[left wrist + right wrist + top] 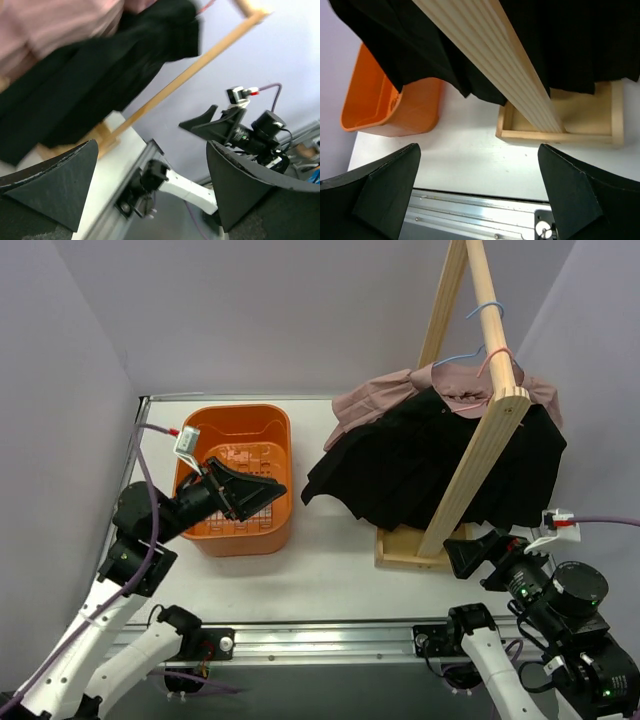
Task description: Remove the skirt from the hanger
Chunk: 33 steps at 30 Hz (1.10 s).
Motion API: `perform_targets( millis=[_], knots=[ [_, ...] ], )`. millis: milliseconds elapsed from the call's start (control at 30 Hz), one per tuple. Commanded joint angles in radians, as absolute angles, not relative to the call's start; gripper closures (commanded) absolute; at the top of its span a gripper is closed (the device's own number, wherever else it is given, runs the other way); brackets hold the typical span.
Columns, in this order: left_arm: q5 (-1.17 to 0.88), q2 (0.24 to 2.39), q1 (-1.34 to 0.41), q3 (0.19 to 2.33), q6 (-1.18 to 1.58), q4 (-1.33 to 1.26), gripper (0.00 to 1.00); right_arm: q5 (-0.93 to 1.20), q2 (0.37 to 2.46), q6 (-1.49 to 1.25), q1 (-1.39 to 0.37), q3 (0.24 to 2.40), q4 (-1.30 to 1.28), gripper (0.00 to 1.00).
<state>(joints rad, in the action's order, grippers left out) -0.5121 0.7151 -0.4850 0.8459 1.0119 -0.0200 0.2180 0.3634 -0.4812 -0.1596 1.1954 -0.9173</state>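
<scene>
A black pleated skirt (420, 465) hangs from the wooden rack (470, 480) at the right, under a pink hanger (497, 360). A pink garment (380, 400) hangs behind its top, beside a blue hanger (487, 312). My left gripper (272, 490) hovers open above the orange basket, pointing right, a short way from the skirt's left hem. My right gripper (458, 555) is open near the rack's foot, below the skirt. In the left wrist view the skirt (100, 85) fills the upper left beyond the empty gripper (150, 175). The right wrist view shows its hem (420, 45) above the empty gripper (477, 185).
An orange basket (280, 455) stands at the left under my left gripper. The rack's slanted wooden post (495, 55) runs down into its box-shaped base (560, 132) right in front of my right gripper. A metal rail (320, 635) lines the near table edge.
</scene>
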Motion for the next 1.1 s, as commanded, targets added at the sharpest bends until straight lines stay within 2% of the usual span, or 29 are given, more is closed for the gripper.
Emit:
perform_targets(
  millis=[0, 33, 200, 300, 433, 633, 767, 1067],
  knots=[
    [-0.393, 0.855, -0.589, 1.053, 0.722, 0.127, 0.00, 0.178, 0.388, -0.471, -0.167, 1.215, -1.005, 0.00],
    [-0.391, 0.891, -0.612, 1.102, 0.675, 0.135, 0.09, 0.196, 0.388, -0.471, -0.167, 1.213, -1.008, 0.00],
    [-0.467, 1.133, -0.683, 1.456, 0.361, 0.280, 0.16, 0.301, 0.373, -0.462, -0.167, 1.255, -0.991, 0.00],
    [-0.505, 1.267, -0.689, 1.586, 0.214, 0.352, 0.17, 0.304, 0.388, -0.448, -0.167, 1.336, -1.011, 0.00],
    [-0.552, 1.324, -0.684, 1.641, 0.091, 0.345, 0.14, 0.296, 0.413, -0.437, -0.167, 1.426, -1.043, 0.00],
    [-0.644, 1.405, -0.672, 1.719, -0.063, 0.338, 0.14, 0.290, 0.410, -0.462, -0.167, 1.453, -1.040, 0.00],
    [-0.744, 1.453, -0.650, 1.759, -0.098, 0.325, 0.25, 0.284, 0.410, -0.480, -0.166, 1.471, -1.042, 0.00],
    [-0.813, 1.600, -0.635, 1.894, -0.132, 0.368, 0.27, 0.282, 0.408, -0.495, -0.166, 1.531, -1.046, 0.00]
  ],
)
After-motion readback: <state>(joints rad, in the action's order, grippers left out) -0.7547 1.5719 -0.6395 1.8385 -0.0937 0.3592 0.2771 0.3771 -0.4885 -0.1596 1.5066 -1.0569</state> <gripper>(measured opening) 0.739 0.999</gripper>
